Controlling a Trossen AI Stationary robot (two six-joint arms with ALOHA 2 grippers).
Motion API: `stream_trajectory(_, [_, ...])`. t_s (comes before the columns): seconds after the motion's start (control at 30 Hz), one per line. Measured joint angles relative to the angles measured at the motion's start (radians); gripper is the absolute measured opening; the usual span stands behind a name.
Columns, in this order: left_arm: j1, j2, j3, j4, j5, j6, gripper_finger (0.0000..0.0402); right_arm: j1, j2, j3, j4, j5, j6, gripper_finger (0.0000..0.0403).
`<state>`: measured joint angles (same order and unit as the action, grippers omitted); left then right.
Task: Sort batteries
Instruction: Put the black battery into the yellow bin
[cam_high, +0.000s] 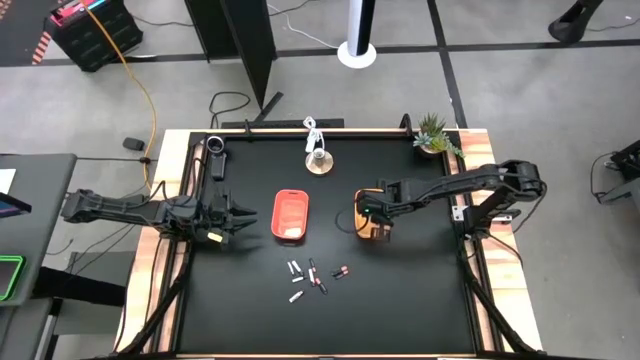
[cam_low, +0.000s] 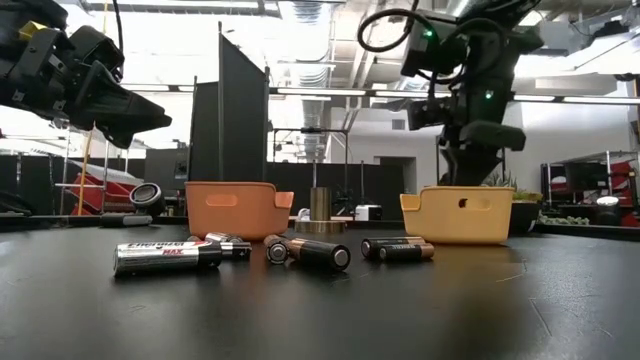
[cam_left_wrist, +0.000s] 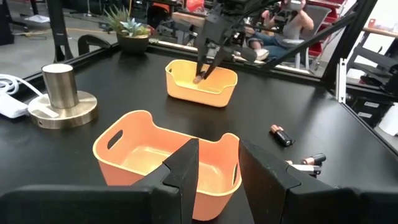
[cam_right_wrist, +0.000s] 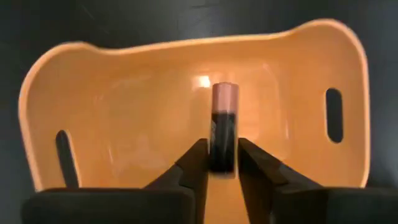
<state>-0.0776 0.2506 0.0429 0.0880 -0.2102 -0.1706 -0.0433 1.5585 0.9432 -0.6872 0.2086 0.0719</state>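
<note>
— Black tabletop (cam_high: 400, 300) is seen from above, framed in pale wood. What is laid out on it?

— An orange tray (cam_high: 291, 215) is set near the middle, and a yellow tray (cam_high: 372, 222) to its right. The loose batteries (cam_high: 310, 277) are scattered in a small cluster nearer the front edge, well apart from both trays. From table height, silvery and dark coppery cells (cam_low: 320, 253) are seen lying on their sides.

— Where is the right claw (cam_high: 378, 213) found?

— It is held over the yellow tray (cam_right_wrist: 124, 106), its fingers pinched on one dark battery (cam_right_wrist: 224, 127) with a coppery end, which is pointed down into the tray.

— And the left claw (cam_high: 238, 220)?

— It is held just beside the orange tray (cam_left_wrist: 143, 155) on its left side, raised off the tabletop. Its fingers (cam_left_wrist: 186, 168) are spread, with nothing between them.

— Is anything else noted?

— A metal cylinder on a round base (cam_high: 318, 160) and a small potted plant (cam_high: 434, 133) are placed towards the back.
</note>
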Motion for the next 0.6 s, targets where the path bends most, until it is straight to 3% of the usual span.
stream_trajectory(0.3, [0.0, 0.0, 0.0, 0.001, -0.004, -0.002, 0.011, 0.001, -0.042, 0.016, 0.008, 0.03, -0.021, 0.0205])
stream_trajectory(0.6, [0.0, 0.052, 0.0, 0.034, 0.015, 0.038, 0.011, 0.072, -0.079, 0.093, 0.072, 0.033, -0.067, 0.0214])
